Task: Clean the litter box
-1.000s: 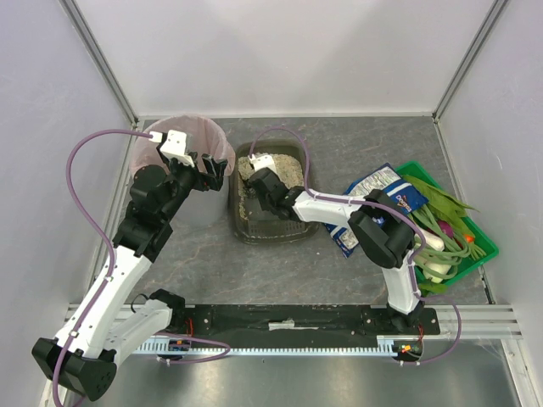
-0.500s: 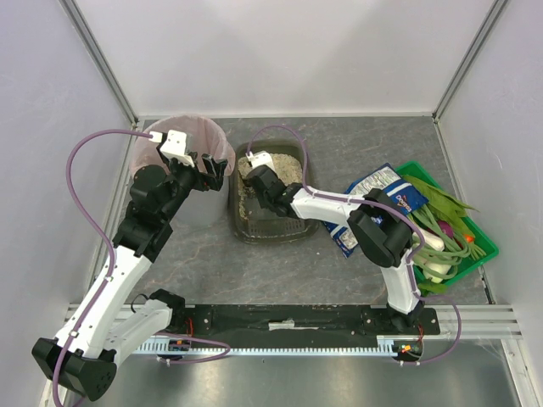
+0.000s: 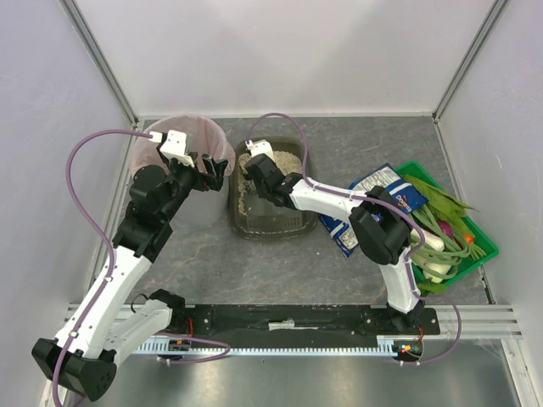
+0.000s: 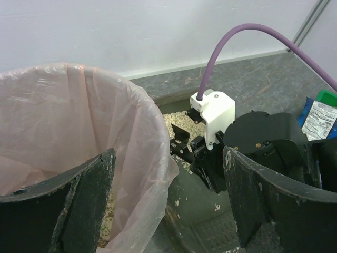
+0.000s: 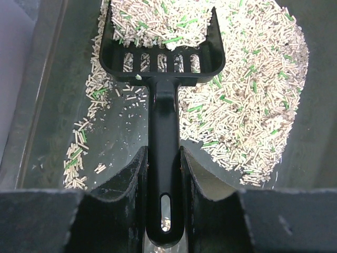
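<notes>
The litter box point(image 3: 299, 219) is a dark grey tray at mid-table, with pale pellets heaped at its far end point(image 5: 253, 89). My right gripper point(image 5: 163, 158) is shut on the handle of a black slotted scoop point(image 5: 163, 58). The scoop holds a load of pellets over the tray's far left part. In the top view the right gripper point(image 3: 259, 174) is over the box's left half. My left gripper point(image 4: 168, 200) is open, its jaws straddling the rim of the pink-lined bin point(image 4: 79, 121), next to the box point(image 4: 210, 211). In the top view the left gripper point(image 3: 208, 165) is at the bin point(image 3: 161, 153).
A green crate of vegetables point(image 3: 482, 240) stands at the right. A blue and white snack bag point(image 3: 380, 188) lies between the crate and the box. The right arm's purple cable point(image 4: 247, 37) arcs over the box. Enclosure walls stand on three sides.
My right gripper has pushed the scoop toward the far left end of the litter box and the box has shifted slightly. The left arm has not moved.
</notes>
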`<control>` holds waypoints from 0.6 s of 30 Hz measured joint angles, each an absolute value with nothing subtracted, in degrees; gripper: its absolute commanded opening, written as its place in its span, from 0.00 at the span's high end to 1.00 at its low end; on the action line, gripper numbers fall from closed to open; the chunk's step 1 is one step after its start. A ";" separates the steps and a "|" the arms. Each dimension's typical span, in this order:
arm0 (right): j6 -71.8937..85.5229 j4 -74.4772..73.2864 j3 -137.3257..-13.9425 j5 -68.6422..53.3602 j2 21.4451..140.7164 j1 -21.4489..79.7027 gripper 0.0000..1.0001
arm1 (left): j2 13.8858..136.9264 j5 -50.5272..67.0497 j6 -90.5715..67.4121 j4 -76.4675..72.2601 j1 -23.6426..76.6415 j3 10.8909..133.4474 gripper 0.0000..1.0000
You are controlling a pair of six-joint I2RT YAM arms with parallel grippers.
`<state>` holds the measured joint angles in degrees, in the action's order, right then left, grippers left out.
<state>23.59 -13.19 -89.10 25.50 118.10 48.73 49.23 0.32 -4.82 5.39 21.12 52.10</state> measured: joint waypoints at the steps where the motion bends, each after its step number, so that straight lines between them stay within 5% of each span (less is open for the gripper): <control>1: 23.55 -13.17 -89.54 25.56 118.56 48.58 1.00 | 49.23 0.32 -4.82 5.39 21.12 52.12 0.12; 18: 18.65 2.50 -83.13 25.56 120.33 48.12 1.00 | 48.45 0.32 -4.78 5.37 21.12 52.10 0.12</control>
<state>18.65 2.50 -83.13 25.56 120.33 48.12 48.45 0.32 -4.78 5.37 21.12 52.10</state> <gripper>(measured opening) 0.327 0.884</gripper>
